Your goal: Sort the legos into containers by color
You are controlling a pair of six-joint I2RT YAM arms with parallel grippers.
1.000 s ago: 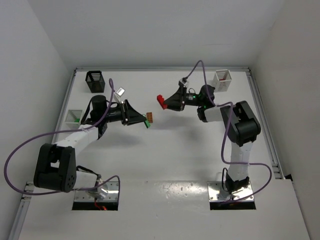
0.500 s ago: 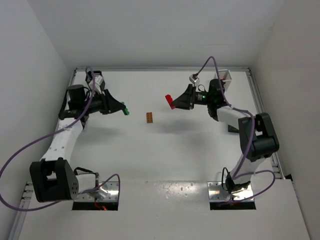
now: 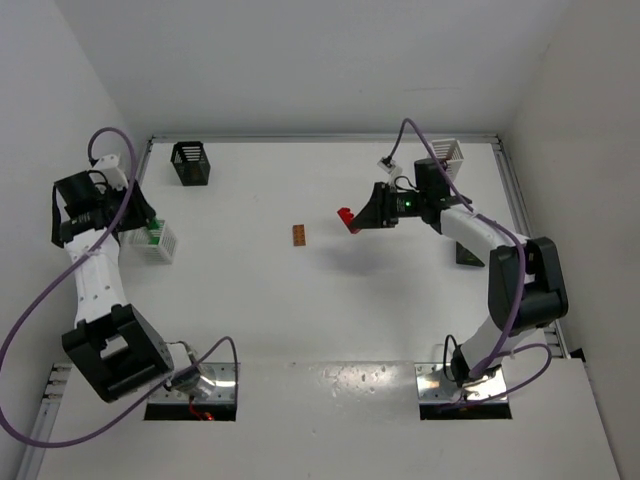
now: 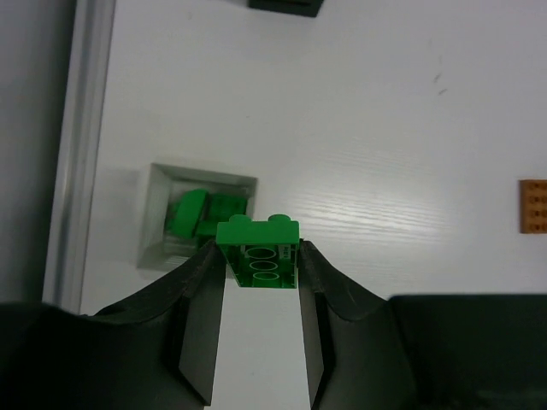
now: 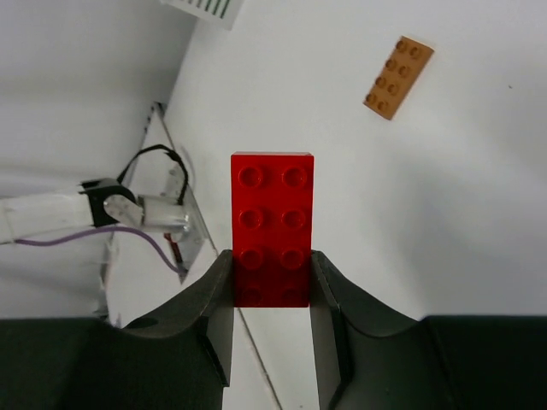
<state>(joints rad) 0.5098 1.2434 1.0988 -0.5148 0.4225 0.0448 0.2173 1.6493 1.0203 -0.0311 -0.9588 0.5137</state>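
My left gripper [image 4: 261, 256] is shut on a green lego brick [image 4: 257, 252], studs away from the camera. It hangs just beside and above a white container [image 4: 154, 213] that holds other green legos [image 4: 205, 212]; from above the left gripper [image 3: 148, 226] is at that white container [image 3: 160, 246] by the left edge. My right gripper [image 5: 272, 275] is shut on a red two-by-four lego [image 5: 272, 222], held above the table right of the middle [image 3: 346, 218]. A flat orange lego [image 3: 299, 235] lies alone mid-table.
A black container [image 3: 190, 163] stands at the back left and a white container [image 3: 445, 156] at the back right. A dark object [image 3: 467, 254] sits behind the right arm. A metal rail [image 4: 81, 145] runs along the left edge.
The left arm swung from mid-table far to the left with the green lego, leaving the orange one behind. The right arm drew the red lego slightly right and nearer.
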